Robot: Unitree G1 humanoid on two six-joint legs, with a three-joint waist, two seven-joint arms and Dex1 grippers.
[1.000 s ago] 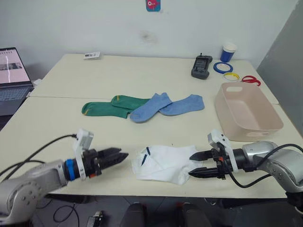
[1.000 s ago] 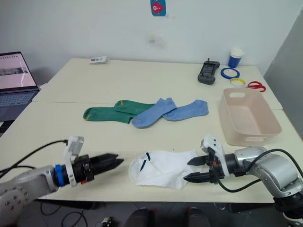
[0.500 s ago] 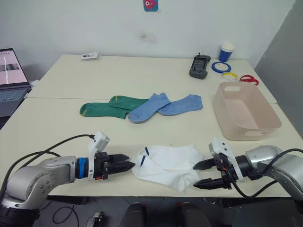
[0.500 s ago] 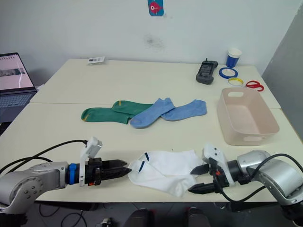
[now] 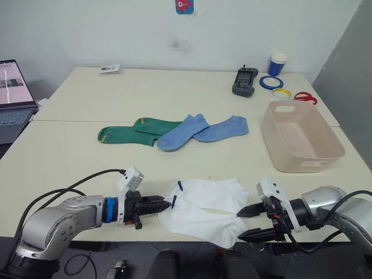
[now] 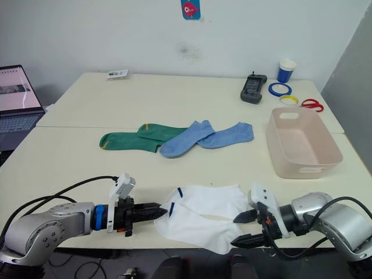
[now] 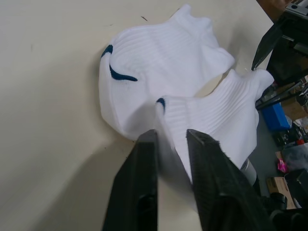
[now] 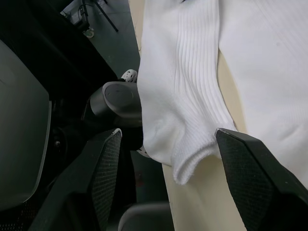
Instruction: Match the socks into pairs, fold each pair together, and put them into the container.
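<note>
Left wrist view has the left gripper (image 7: 171, 144) closing on the toe of one white sock (image 7: 226, 115), a fold of cloth between its two black fingers (image 7: 137, 187). That sock lies at the near edge of the tabletop (image 5: 75, 157) and hangs partly over it; the second white sock (image 5: 212, 190) lies just behind, touching it. The right gripper (image 5: 251, 222) sits at the far end of the overhanging sock, jaws spread wide, the sock's cuff between its fingers (image 8: 250, 178) but not gripped. Near the tabletop's middle lie two green socks (image 5: 131, 132) and two blue socks (image 5: 200, 129), overlapping in a row. The pink container (image 5: 299, 139) stands near the right edge, nothing in it. At the far right corner are a blue cup (image 5: 278, 63), tape rolls (image 5: 272, 82), scissors (image 5: 305, 97) and a dark handset (image 5: 244, 81).
</note>
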